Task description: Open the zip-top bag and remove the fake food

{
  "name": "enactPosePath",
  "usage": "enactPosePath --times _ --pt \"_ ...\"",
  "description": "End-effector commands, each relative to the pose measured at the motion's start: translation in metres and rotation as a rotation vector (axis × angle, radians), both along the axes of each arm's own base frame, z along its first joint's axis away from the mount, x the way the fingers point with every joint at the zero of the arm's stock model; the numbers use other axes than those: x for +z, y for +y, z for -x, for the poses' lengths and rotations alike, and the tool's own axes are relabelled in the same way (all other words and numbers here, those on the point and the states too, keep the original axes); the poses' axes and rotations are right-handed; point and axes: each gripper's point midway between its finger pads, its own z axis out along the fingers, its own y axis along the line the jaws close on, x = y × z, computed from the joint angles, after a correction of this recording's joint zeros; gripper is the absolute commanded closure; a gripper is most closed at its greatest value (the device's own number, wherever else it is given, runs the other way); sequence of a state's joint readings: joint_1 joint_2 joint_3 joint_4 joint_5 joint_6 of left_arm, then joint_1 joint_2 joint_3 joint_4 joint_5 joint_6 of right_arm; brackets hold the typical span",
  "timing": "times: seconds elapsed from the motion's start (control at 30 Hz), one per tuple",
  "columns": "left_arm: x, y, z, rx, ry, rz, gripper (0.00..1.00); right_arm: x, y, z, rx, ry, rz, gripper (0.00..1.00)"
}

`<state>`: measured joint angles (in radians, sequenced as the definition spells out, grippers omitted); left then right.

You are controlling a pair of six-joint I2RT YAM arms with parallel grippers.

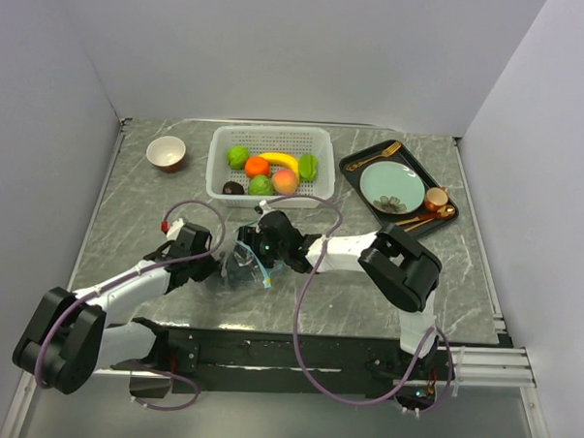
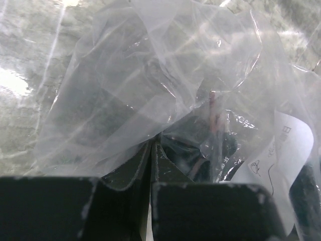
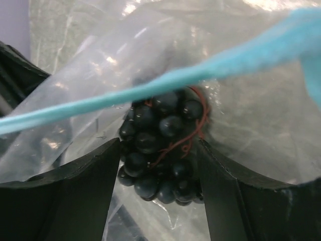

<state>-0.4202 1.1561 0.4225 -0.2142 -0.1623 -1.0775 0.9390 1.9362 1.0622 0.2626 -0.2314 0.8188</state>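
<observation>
The zip-top bag (image 1: 239, 267) lies on the table (image 1: 444, 284), grapes (image 3: 160, 145) inside it. Behind it sits a basket (image 1: 272, 131) holding fruit (image 1: 257, 165), bowl (image 1: 166, 152) left, tray (image 1: 350, 166) right.

**A:** What is the work area enclosed by?
**B:** A table (image 1: 138, 198) of grey-green marbled stone is shut in by plain pale walls: a left wall (image 1: 35, 120), a far wall (image 1: 280, 44) and a right wall (image 1: 557, 143).
**A:** And at the near edge?
**B:** A black frame (image 1: 266, 359) with metal rails (image 1: 489, 366) is fixed there. Soft glare is reflected off the table.
</observation>
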Motion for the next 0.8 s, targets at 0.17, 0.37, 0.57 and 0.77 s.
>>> enactPosePath --times 0.17,0.37,0.57,0.77 --pt "0.010 -0.024 -0.008 -0.141 -0.042 0.054 0.94 0.005 0.011 -0.009 0.010 0.004 -0.048 0.31" --pt "0.016 -0.037 -0.012 -0.198 -0.068 0.099 0.96 -0.005 0.015 -0.003 0.003 0.043 -0.032 0.40" --pt "0.024 -0.055 -0.015 -0.245 -0.117 0.191 0.96 -0.013 0.019 0.006 -0.001 0.116 -0.075 0.41" --pt "0.028 -0.052 -0.014 -0.229 -0.129 0.193 0.96 -0.015 0.020 0.012 -0.013 0.172 -0.123 0.48"
